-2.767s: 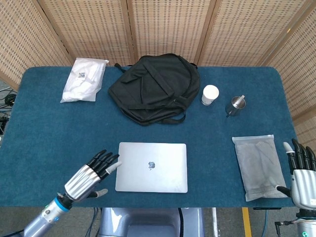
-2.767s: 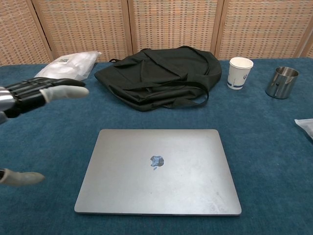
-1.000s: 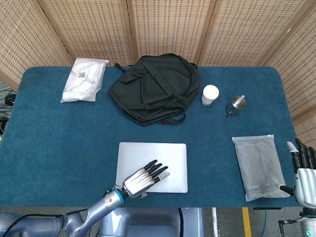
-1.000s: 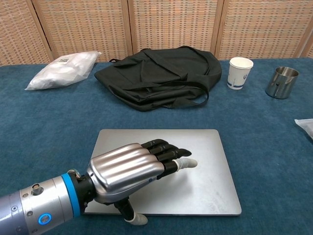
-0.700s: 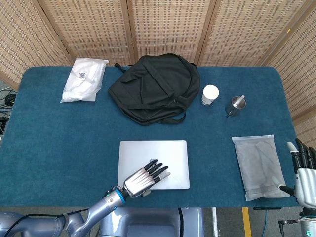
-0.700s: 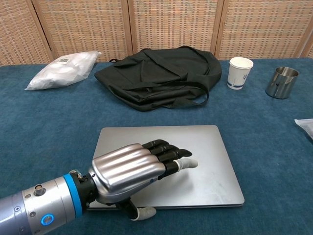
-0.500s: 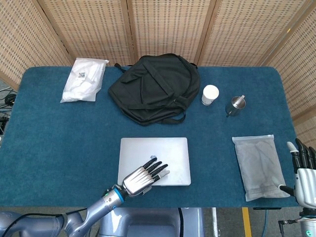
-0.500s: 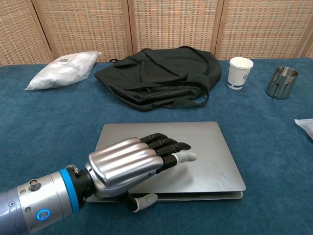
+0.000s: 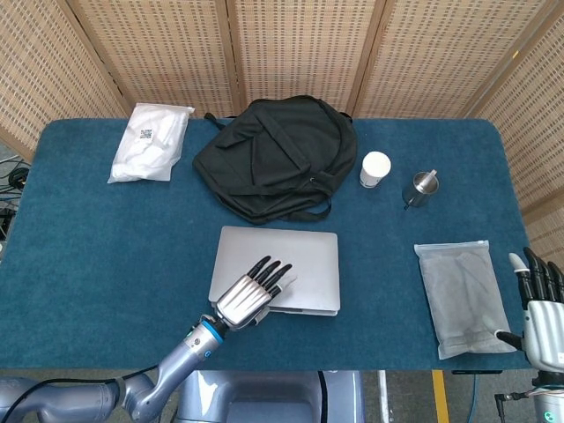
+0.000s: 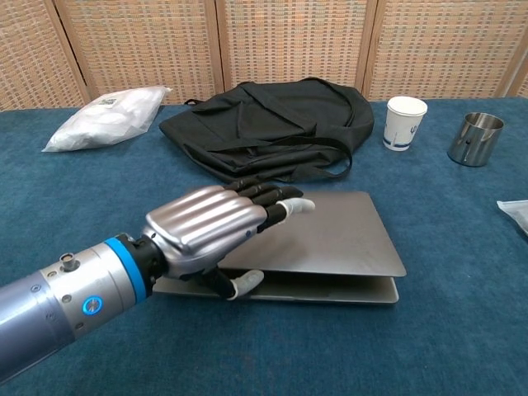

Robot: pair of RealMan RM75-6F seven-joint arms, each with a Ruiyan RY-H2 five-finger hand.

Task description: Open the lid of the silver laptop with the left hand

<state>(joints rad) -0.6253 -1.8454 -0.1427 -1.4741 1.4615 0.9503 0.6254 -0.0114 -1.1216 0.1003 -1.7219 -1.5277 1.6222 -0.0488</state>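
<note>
The silver laptop (image 10: pixel 330 235) is lying near the front edge of the blue table (image 9: pixel 97 256), right in front of the robot. Its long side is running left to right. The lid is lifted a little at the front, so a thin gap is showing along the front edge, and the hinge is at the far side.

The left hand (image 10: pixel 210 227) is holding up the lid at its front left part. The fingers (image 10: pixel 272 198) are hovering above the lid, and the thumb is tucked into the gap under it. So the hand is lifting the lid with just the thumb. The lid is sitting just ahead of the hand, and it looks like it needs to swing up and away toward the back.

The right hand (image 9: pixel 539 308) is waiting far off at the right side, fingers spread and holding nothing, so the left hand is much nearer.

A black backpack (image 10: pixel 272 124) is sitting just behind the laptop. It may be close enough to bump the lid when it tips back. A white paper cup (image 10: pixel 405 122), a small metal cup (image 10: pixel 475 138), a white bag (image 10: pixel 107 117) and a grey pouch (image 9: pixel 460 295) are lying well away.
</note>
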